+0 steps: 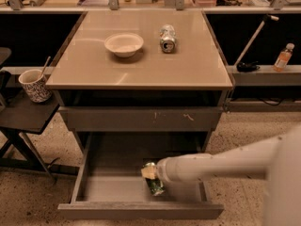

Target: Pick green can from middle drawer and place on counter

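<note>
The middle drawer [94,192] is pulled open below the counter [136,69]. The green can [154,184] is held just above the drawer's grey floor near its front. My gripper [149,173] reaches in from the right on a long white arm and grips the can's upper end. Part of the can is hidden under the gripper.
A white bowl [123,44] and a paler silver-white can [167,37] on its side sit on the counter. A patterned cup [34,84] stands on the dark side table [23,114] at left. An orange bottle [283,56] stands on the right ledge. The closed drawer front [141,119] above has pale scratches.
</note>
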Motion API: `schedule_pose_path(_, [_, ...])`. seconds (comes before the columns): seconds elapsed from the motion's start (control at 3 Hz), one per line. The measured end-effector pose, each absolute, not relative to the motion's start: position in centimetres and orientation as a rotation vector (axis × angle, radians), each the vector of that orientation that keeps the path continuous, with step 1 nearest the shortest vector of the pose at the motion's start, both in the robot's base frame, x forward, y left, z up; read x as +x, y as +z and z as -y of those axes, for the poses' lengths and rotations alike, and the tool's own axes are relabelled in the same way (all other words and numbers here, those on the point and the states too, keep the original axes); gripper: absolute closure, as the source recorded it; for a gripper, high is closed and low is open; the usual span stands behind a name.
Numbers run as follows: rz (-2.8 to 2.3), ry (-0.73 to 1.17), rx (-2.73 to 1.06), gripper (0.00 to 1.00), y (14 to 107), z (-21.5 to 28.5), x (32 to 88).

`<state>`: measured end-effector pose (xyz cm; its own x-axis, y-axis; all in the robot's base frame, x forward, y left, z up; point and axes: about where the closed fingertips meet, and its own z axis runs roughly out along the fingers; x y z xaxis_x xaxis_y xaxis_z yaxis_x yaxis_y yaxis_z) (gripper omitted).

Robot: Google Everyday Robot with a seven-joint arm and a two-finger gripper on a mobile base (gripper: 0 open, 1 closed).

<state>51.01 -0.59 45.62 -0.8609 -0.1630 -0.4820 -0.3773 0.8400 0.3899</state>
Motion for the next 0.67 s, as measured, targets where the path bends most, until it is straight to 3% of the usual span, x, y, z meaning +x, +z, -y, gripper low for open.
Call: schedule_pose_path(0.67, [-2.284, 0.614, -0.419, 1.00, 62.6, 1.7, 47.8])
